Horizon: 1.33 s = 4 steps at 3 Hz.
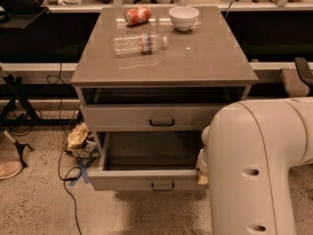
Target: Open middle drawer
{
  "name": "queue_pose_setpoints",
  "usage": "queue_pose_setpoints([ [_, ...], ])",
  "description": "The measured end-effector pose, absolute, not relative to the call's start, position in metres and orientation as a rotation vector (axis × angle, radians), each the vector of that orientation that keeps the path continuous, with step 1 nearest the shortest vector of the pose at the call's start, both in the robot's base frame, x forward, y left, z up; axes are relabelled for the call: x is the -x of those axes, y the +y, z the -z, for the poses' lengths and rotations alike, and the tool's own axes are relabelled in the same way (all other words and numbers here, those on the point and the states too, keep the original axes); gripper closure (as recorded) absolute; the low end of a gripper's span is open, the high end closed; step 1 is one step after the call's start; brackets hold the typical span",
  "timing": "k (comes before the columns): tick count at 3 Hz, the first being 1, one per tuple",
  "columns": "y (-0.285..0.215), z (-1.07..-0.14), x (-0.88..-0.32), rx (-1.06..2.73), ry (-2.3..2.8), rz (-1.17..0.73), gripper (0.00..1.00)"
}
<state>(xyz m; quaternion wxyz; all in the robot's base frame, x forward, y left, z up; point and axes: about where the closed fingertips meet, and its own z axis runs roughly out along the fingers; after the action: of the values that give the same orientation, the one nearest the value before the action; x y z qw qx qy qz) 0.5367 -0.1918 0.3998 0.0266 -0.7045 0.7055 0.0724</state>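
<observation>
Camera view. The middle drawer (142,179) stands pulled well out of the grey-beige cabinet (200,58), its front panel forward of the top drawer (122,117) above it. My judgement is that the opening is done or very nearly so, and you are at the end of the pull

Your gripper (201,166) sits at the drawer's right front corner, almost wholly hidden behind the big white arm housing (259,165). Whether it is open or closed, holding or free, cannot be told from here

Doing it well: if you want more travel, pull straight out along the runners, level, with no sideways drag. A tug from the corner rather than the handle (162,185) could rack the drawer. When you let go, back off straight and clear of the front panel, so nothing nudges it inward

Look of the drawer: flat grey-beige front, a small black bar handle at its centre, and a shallow plain grey interior that darkens toward the back. It sits level, with the left side wall showing. No bottom drawer can be seen below it

On the cabinet top are a water bottle (141,43) lying on its side, a soda can (137,15) also on its side, and a white bowl (184,17) upright, all well apart from the work
</observation>
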Motion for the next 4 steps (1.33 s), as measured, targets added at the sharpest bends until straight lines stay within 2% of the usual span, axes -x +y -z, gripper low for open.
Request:
queue_pose_setpoints([
  [1, -0.1915, -0.3984, -0.5354, 2.179, 2.181, -0.228, 0.52],
  [2, -0.1912, -0.3968, -0.5338, 2.181, 2.182, -0.232, 0.21],
  [3, -0.1912, -0.3969, -0.5334, 2.182, 2.182, -0.233, 0.0],
  [4, -0.1929, -0.4017, -0.5258, 2.189, 2.184, -0.227, 0.0],
])
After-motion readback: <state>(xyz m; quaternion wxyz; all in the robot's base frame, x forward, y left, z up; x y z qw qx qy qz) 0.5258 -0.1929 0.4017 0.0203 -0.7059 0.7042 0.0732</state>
